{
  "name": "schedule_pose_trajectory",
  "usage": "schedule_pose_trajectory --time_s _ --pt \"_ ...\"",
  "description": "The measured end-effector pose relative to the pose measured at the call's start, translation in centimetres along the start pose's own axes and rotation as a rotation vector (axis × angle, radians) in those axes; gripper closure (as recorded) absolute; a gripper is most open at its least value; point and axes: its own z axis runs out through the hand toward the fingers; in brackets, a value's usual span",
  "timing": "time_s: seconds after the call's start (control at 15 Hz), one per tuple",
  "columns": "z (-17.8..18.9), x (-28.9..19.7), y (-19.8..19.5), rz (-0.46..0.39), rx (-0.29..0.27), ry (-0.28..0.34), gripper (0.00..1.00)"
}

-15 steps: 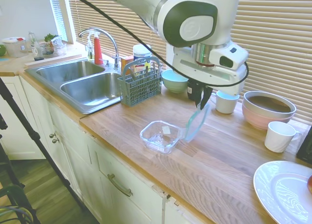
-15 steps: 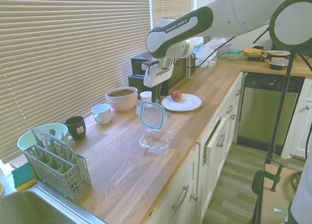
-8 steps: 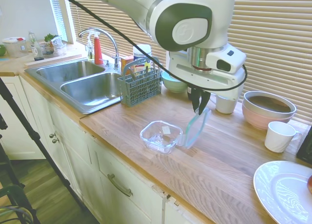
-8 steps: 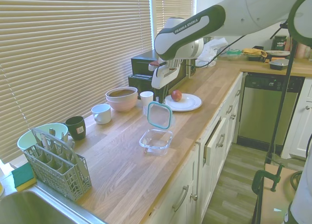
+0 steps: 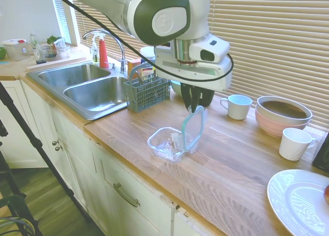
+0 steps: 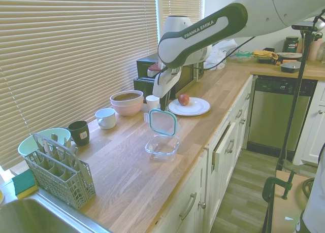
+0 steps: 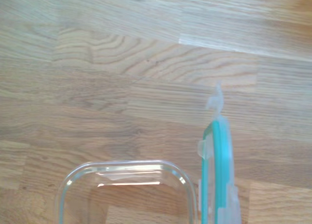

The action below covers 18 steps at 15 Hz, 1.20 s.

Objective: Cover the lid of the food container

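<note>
While the gripper (image 5: 193, 103) holds the lid (image 5: 193, 129) pinched by its top edge, we note that the lid hangs nearly on edge, its flat face upright rather than level. Its lower edge sits at the rim of the food container (image 5: 169, 143), on the side of the container nearer the white mug (image 5: 238, 106). The container itself rests open on the wooden counter (image 5: 236, 159), close to the front edge, well apart from the dish rack (image 5: 146, 89) and the pink bowl (image 5: 283, 114).

We treat one relation as decisive for the coming move: the container's open mouth lies below the gripper and off to one side of the hanging lid, toward the sink (image 5: 82, 84). In the wrist view the lid (image 7: 217, 185) appears as a thin teal strip just beside the container's clear corner (image 7: 129, 190), which confirms that the two stand side by side, not one over the other.

We judge that the lid must tip from upright to flat, falling toward the container, so that its rim settles on all four walls. If it is let go while still steep, it may slide off onto the counter.

The white plate (image 5: 298, 202) plays no part.
</note>
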Motion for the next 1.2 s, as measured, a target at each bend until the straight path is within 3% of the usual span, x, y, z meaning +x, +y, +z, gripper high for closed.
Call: schedule_pose_trajectory --time_s 0.4,0.87,1.2 --pt "0.7 -4.2 -4.8 -0.071 -0.070 0.038 1.00" --pt "3.9 -9.3 -6.4 -0.117 -0.157 0.067 1.00" --pt "1.8 -11.9 -8.1 -0.119 -0.171 0.129 1.00"
